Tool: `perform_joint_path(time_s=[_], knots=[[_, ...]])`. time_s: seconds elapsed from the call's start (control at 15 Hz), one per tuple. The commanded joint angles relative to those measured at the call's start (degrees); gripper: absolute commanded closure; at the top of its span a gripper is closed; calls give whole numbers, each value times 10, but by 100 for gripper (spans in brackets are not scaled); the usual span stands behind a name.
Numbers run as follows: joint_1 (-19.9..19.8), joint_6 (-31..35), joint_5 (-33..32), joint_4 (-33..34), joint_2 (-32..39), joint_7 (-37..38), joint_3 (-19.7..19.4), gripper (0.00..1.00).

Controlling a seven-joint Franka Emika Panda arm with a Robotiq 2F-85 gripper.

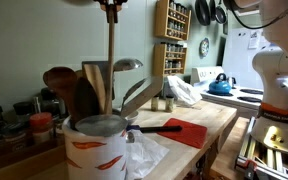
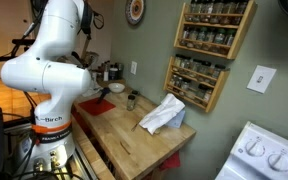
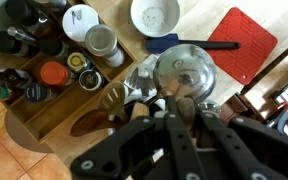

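Fingers: my fingers point(image 1: 109, 7) are clamped shut on the top end of a wooden handle point(image 1: 110, 55), up at 12 o'clock in an exterior view.
Wooden handle: it hangs upright from my grip, with its lower end down inside the crock point(image 1: 96, 150) among the other utensils.
Crock: white with orange-red marks, packed with wooden spoons point(image 1: 62, 82) and a steel ladle point(image 1: 130, 65); it stands on the worktop point(image 2: 124, 140).
Writing: one word on my arm's base point(image 2: 50, 120) looks like "Birch", though it is small. The labels on the jars are too small for me to read.
Around the crock, wrist view: red mat point(image 3: 246, 45) at 2 o'clock, white bowl point(image 3: 154, 14) at 12 o'clock, wooden tray point(image 3: 54, 125) of jars at 9 o'clock.
Worktop: pale butcher-block wood. A crumpled white cloth point(image 2: 164, 115) lies on it, at about 3 o'clock from my base and apart from it.
Room: a kitchen with grey-green walls. In an exterior view two spice racks point(image 2: 216, 30) hang at 1 o'clock, a round patterned plate point(image 2: 134, 10) at 12 o'clock, and a white stove point(image 2: 266, 155) sits at 5 o'clock. A blue kettle point(image 1: 220, 85) shows at 3 o'clock in an exterior view.
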Motion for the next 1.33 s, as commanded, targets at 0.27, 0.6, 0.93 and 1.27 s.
perform_joint_path(time_s=[0.27, 0.6, 0.93, 1.27], knots=[[36, -76, 30, 46, 62, 18, -26, 97], [38, -89, 45, 82, 80, 12, -32, 97], [39, -127, 75, 106, 110, 0, -35, 39], [33, -120, 57, 117, 107, 26, -45, 1]])
